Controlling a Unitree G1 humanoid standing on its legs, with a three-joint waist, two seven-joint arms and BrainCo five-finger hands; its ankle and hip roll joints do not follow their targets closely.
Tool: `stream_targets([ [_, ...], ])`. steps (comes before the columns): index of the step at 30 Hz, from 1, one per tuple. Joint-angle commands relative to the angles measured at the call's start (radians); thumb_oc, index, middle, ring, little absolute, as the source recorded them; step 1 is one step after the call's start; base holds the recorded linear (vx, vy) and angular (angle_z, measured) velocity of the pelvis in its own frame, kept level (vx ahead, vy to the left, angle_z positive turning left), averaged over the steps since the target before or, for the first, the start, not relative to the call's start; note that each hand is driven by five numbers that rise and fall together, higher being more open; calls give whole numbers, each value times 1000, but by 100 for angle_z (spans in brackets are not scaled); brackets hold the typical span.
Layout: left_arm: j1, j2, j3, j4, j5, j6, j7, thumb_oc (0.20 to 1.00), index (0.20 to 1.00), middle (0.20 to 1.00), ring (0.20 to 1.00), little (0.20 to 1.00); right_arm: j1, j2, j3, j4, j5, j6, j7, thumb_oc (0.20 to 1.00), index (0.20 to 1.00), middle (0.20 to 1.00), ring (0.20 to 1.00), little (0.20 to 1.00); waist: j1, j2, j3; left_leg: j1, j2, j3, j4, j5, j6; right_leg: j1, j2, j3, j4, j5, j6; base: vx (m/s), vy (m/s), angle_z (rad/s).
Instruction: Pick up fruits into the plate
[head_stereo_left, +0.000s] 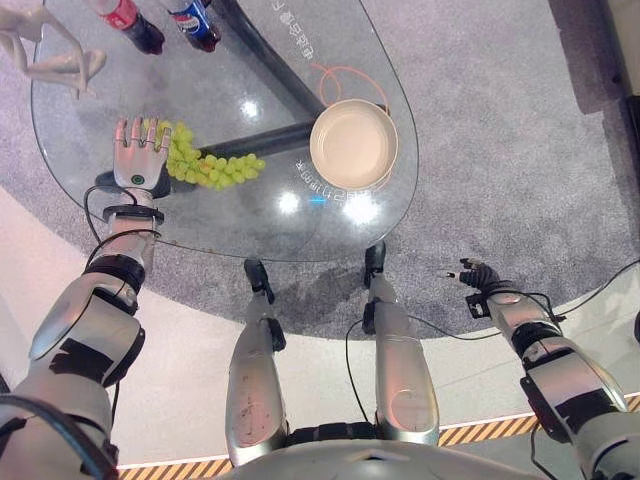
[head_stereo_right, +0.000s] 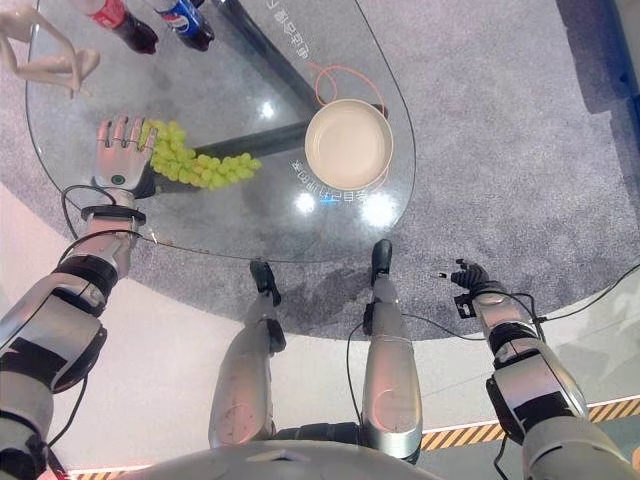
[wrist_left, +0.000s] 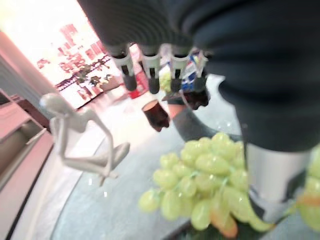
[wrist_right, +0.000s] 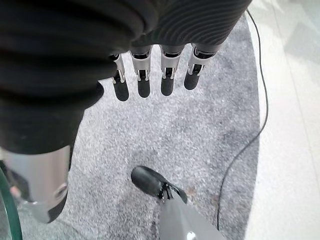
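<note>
Glass table (head_stereo_left: 250, 225) over grey carpet carries the work. My left hand (head_stereo_left: 140, 150) hovers palm down at the near end of the grape bunch (head_stereo_left: 210, 167), fingers straight and spread, holding nothing; the grapes lie just beside and partly beneath my palm, trailing away toward the empty cream plate (head_stereo_left: 353, 143), which sits well apart on my thumb side. To do this step well, I judge I should lower over the thickest part of the cluster, curl fingers and thumb around it gently, and lift level so no grapes shed. My right hand (head_stereo_left: 478, 277) hangs idle beyond the table edge, fingers relaxed, empty. A white figurine (head_stereo_left: 50, 55) and two bottles (head_stereo_left: 165, 25) stand beyond my fingertips; I should keep clear.
</note>
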Motion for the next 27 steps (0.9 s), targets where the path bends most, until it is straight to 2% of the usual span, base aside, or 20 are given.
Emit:
stream_targets([
  [1, -42, 83, 58, 33, -20, 27, 72, 1000, 1000, 1000, 1000, 1000, 17, -38, -28, -15, 38, -11, -14, 1000, 1000, 1000, 1000, 1000, 7, -40, -1, -122, -76, -24, 99, -51, 10, -78, 83, -23, 123, -89, -42, 0, 0, 0],
  [7, -43, 84, 57, 35, -8, 2, 109, 1000, 1000, 1000, 1000, 1000, 22, -46, -29, -13, 30, -17, -16, 1000, 1000, 1000, 1000, 1000, -4, -36, -1, -181, -79, -15, 158, -73, 10, -133, 81, -16, 162, -101, -48, -2, 12, 0],
  [12, -55, 81, 62, 7, -31, -11, 195, 1000, 1000, 1000, 1000, 1000, 37, -49, -29, -11, 33, -39, -21, 1000, 1000, 1000, 1000, 1000, -13, -36, -1, -258, -82, -9, 268, -119, 22, -199, 76, -12, 239, -126, -59, -3, 7, 0],
  [18, -94, 93, 62, -25, -44, -43, 275, 1000, 1000, 1000, 1000, 1000, 66, -43, -28, -14, 30, -57, -23, 1000, 1000, 1000, 1000, 1000, -21, -40, -1, -313, -80, -18, 339, -154, 32, -249, 72, 6, 284, -138, -58, 19, 15, 4],
  [27, -192, 114, 22, -3, -35, -39, 249, 1000, 1000, 1000, 1000, 1000, 84, -35, -13, -43, 32, -82, -28, 1000, 1000, 1000, 1000, 1000, -48, -53, -1, -336, -79, -8, 366, -173, 36, -272, 70, 20, 274, -119, -52, 10, 17, -1],
])
